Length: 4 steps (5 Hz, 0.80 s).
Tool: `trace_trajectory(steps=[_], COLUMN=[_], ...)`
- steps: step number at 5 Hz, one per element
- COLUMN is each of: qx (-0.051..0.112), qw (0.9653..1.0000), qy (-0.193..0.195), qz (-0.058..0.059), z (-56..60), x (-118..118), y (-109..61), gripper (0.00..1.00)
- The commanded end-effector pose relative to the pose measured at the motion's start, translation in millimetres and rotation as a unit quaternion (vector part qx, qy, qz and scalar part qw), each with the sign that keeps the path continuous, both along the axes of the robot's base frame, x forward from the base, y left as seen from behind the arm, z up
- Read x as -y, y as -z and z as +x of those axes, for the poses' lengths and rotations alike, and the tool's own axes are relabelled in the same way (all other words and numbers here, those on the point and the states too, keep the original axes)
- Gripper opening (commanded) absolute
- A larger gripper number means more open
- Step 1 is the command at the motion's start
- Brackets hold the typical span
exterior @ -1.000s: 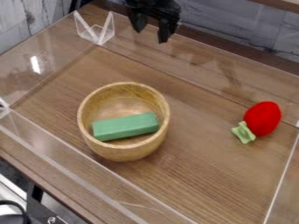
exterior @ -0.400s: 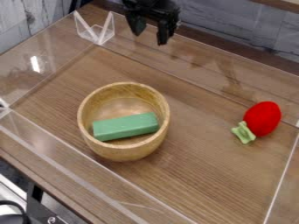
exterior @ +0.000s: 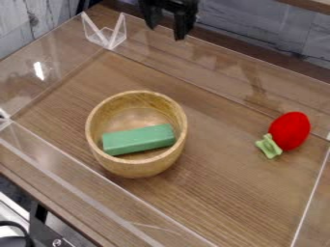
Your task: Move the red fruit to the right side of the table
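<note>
The red fruit (exterior: 291, 129) lies on the table (exterior: 219, 207) at the right-hand end of the picture, close to the clear plastic wall (exterior: 314, 198) on that side, its green leafy end pointing down and left toward the middle of the tabletop. Nothing touches it and nothing holds it. Judged from how things lie, the task looks done or very nearly so: the fruit already sits on the right side, resting flat on the wood, and the only thing that might remain is for the arm to clear away.

Taking the rest from largest to smallest: the table is a brown wood-grain top fenced by low clear walls. On its left half stands a round light wooden bowl (exterior: 108, 116), upright, well apart from the fruit. Inside the bowl lies one green rectangular block (exterior: 138, 140), flat on the bottom and set slightly aslant; nothing else is in the bowl. A small folded piece of clear plastic (exterior: 103, 31) stands at the far left corner.

The gripper (exterior: 169, 26) hangs at the top edge of the view, over the far side of the table, pointing down. Its dark fingers stand apart with nothing between them, so it is empty and spread wide, well away from both fruit and bowl.
</note>
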<state>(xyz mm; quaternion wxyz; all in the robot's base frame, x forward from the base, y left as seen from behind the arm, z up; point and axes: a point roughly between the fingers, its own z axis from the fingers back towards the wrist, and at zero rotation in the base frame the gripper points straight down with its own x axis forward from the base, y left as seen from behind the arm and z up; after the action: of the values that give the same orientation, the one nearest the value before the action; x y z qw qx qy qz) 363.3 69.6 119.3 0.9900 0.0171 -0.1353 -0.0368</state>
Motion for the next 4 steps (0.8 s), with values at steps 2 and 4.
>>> trace_trajectory(steps=[2, 4], qx=[0.032, 0.04], qw=[0.9992, 0.9965], qy=[-0.018, -0.07], qz=[0.018, 0.021], z=[-1.3, -4.9], x=[-5.6, -24.8], y=[-18.3, -28.3], gripper=[1.0, 1.0])
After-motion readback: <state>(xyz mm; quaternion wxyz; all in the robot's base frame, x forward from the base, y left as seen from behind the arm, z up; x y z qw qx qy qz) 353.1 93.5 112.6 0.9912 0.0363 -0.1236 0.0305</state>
